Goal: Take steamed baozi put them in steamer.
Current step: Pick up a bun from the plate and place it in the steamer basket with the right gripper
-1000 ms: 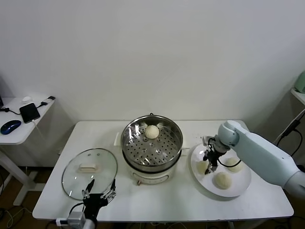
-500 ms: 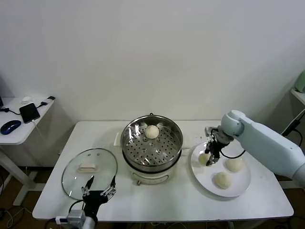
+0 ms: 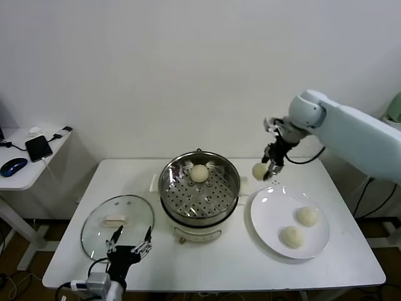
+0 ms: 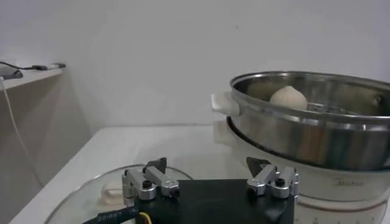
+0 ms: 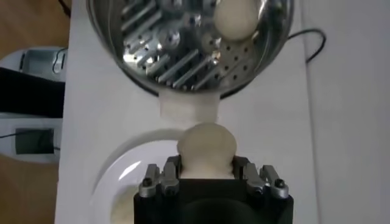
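I see right gripper (image 3: 268,169) pinching cream-white round dough bun (image 3: 260,170), raised to clear shiny steel steamer (image 3: 199,190) rim | left gripper (image 3: 128,251) fingers spread, parked near round glass lid (image 3: 117,227)

A round glass lid (image 3: 117,227) lies flat at the front left of the white surface (image 3: 213,266); a white plate (image 3: 273,211) sits far across it at the right. Left of the surface, a side desk (image 3: 19,175) holds a phone (image 3: 39,148) and mouse (image 3: 13,166).
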You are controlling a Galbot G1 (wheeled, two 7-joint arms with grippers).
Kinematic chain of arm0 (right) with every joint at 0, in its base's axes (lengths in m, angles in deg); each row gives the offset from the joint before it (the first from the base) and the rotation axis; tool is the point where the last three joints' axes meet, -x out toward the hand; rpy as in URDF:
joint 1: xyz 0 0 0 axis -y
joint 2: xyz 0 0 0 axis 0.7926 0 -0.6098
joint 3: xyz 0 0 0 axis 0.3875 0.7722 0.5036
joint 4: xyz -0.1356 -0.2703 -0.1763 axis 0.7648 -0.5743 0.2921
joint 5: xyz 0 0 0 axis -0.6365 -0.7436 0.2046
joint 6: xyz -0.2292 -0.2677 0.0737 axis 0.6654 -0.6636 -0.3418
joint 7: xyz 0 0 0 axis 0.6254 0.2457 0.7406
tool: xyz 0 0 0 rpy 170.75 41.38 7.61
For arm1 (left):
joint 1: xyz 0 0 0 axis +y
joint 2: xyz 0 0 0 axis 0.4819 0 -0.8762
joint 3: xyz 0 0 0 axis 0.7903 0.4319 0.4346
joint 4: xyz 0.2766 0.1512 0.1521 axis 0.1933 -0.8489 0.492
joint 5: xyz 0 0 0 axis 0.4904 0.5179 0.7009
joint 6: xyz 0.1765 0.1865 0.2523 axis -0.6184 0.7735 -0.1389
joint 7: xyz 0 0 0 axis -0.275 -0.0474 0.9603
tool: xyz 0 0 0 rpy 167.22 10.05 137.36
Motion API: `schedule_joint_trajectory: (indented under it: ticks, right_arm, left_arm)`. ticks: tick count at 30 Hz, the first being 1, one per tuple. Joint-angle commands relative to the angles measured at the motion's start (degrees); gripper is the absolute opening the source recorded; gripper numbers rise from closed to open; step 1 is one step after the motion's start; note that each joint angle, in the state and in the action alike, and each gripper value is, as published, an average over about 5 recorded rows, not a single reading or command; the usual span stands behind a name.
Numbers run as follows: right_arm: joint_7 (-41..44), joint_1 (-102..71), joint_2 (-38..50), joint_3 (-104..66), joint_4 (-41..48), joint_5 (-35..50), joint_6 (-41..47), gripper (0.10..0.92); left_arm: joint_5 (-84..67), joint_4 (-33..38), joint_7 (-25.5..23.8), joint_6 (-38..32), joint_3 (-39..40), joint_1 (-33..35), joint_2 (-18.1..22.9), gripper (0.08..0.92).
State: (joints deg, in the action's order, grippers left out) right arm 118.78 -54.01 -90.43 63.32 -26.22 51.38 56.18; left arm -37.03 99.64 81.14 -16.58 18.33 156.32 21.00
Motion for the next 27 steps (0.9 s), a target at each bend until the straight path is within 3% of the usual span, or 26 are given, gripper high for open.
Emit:
schedule_joint_trajectory:
  ticks: [1,9,20,27]
  right_arm:
    - [-0.07,9.21,-15.04,6.99,3.83,9.83,4.62,0.560]
    - [-1.37,2.82,-27.85,7.62,11.84,6.53,4.60,0.560]
    - [-3.87,-5.98,-34.37,6.44,16.90,-1.89,4.09,0.560]
    - [-5.86,-8.99,-36.65,3.89,18.41,-2.99,3.44,0.560]
  left_arm:
    - [0.24,0.59,0.14,-0.19,0.08,0.00,0.24,0.823]
    - [0.28,1.67,0.07,-0.18,0.20,0.44,1.36,0.823]
    - [0.23,2.17,0.24,-0.18,1.41,0.62,2.33,0.823]
    - [0.19,2.21,0.42,-0.20,1.69,0.80,2.37,0.823]
